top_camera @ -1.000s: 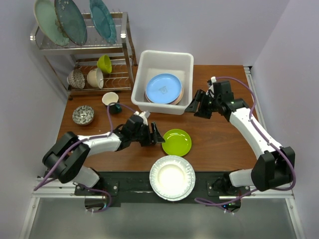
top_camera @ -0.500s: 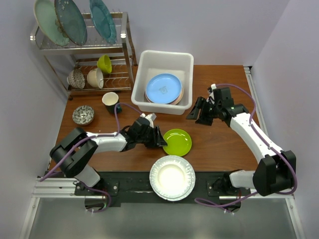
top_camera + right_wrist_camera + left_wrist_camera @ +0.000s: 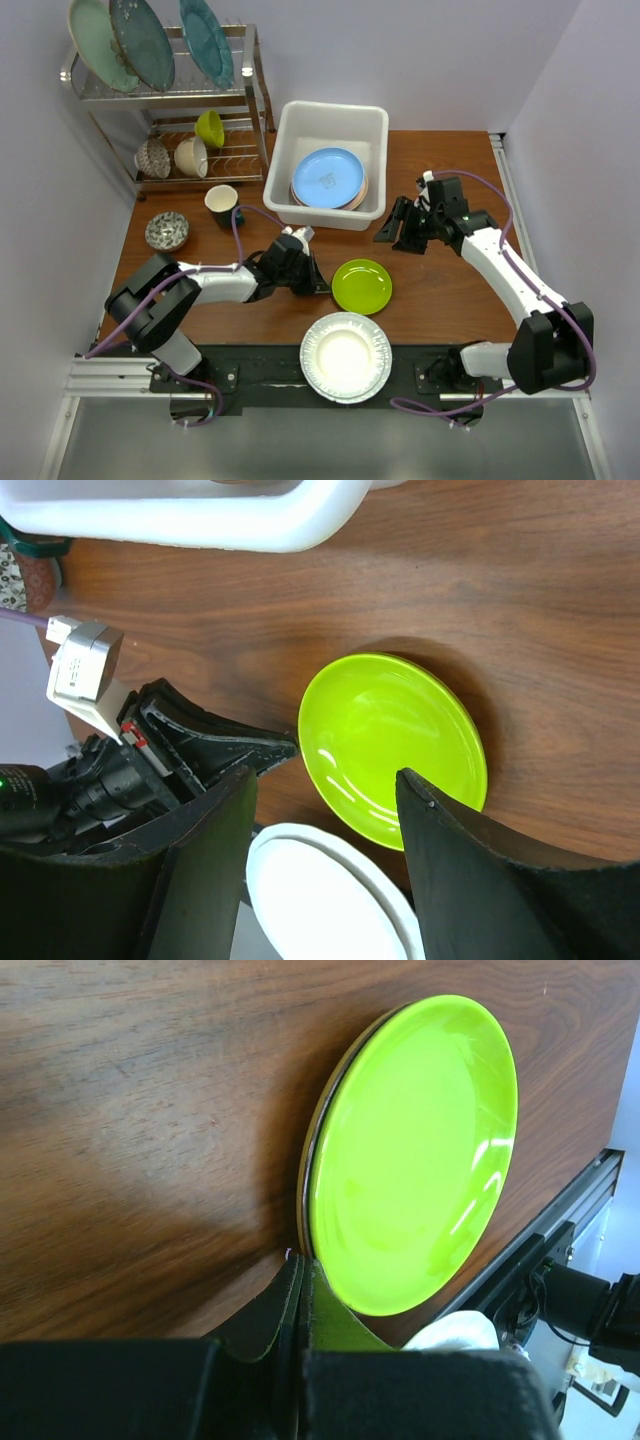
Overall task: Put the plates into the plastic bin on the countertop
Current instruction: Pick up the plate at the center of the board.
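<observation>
Lime green plate (image 3: pixel 362 286) lies on the countertop (image 3: pixel 450 290) on the arms' side of the plastic bin (image 3: pixel 325 215), with the left gripper (image 3: pixel 318 285) at its rim. Left wrist: the jaws pinch that rim. Right wrist: the right gripper (image 3: pixel 325 775) is spread and empty, near the bin's front wall.

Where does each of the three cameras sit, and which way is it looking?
Top external: above and behind the arms, looking down at the countertop and bin; both arms show whole.
Left wrist: on the left arm, looking along the left gripper, shut on the green plate rim.
Right wrist: on the right arm, looking down between the right gripper's open fingers.
Shared: all three show the green plate.
</observation>
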You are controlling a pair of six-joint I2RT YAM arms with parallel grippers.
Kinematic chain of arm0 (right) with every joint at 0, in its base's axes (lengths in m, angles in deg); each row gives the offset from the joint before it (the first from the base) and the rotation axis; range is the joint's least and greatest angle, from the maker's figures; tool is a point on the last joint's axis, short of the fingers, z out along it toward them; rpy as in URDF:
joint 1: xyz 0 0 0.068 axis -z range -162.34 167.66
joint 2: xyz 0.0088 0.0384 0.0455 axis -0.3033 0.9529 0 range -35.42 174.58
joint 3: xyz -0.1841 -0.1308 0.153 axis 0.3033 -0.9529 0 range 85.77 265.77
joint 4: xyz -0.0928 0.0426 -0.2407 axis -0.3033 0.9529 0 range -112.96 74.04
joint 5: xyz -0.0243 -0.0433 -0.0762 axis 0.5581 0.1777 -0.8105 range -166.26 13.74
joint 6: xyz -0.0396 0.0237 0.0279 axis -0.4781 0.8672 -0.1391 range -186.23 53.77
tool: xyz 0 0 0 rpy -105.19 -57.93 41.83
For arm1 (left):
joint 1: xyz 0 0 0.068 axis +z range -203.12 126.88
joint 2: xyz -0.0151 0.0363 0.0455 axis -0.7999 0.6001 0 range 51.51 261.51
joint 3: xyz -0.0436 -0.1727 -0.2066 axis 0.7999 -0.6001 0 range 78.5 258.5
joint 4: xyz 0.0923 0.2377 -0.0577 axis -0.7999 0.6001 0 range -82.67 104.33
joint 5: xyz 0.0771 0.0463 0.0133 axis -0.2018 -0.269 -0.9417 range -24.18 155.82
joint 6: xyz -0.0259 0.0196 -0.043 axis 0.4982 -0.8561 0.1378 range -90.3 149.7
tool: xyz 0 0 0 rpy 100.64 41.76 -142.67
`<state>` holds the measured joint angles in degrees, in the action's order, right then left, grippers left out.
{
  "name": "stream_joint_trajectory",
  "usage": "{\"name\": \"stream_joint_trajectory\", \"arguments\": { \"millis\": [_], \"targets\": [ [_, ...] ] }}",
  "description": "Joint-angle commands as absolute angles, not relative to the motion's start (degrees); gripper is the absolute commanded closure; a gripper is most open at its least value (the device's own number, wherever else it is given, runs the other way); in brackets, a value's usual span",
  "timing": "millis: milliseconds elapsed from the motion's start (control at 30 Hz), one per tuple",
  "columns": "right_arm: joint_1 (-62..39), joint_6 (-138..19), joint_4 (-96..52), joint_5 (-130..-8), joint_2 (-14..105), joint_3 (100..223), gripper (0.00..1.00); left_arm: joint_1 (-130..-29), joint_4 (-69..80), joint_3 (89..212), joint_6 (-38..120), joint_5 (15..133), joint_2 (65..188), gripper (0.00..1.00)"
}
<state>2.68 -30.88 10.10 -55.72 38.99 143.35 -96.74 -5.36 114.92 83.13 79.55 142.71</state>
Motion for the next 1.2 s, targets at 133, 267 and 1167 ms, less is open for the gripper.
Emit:
{"name": "stream_joint_trajectory", "arguments": {
  "millis": [133,267,1167],
  "targets": [
    [2.8,-36.51,14.47,-58.93,35.69,142.72,0.39,-96.89,-4.97,116.11,82.96,76.89,140.9,1.0],
    [2.72,-38.46,18.08,-62.1,36.03,140.44,0.4,-96.89,-5.23,115.94,83.14,76.98,141.07,1.0],
    [2.63,-38.28,9.83,-58.59,43.77,130.15,0.63,-96.98,-3.56,113.92,83.58,77.24,138.97,1.0]
  ]
}}
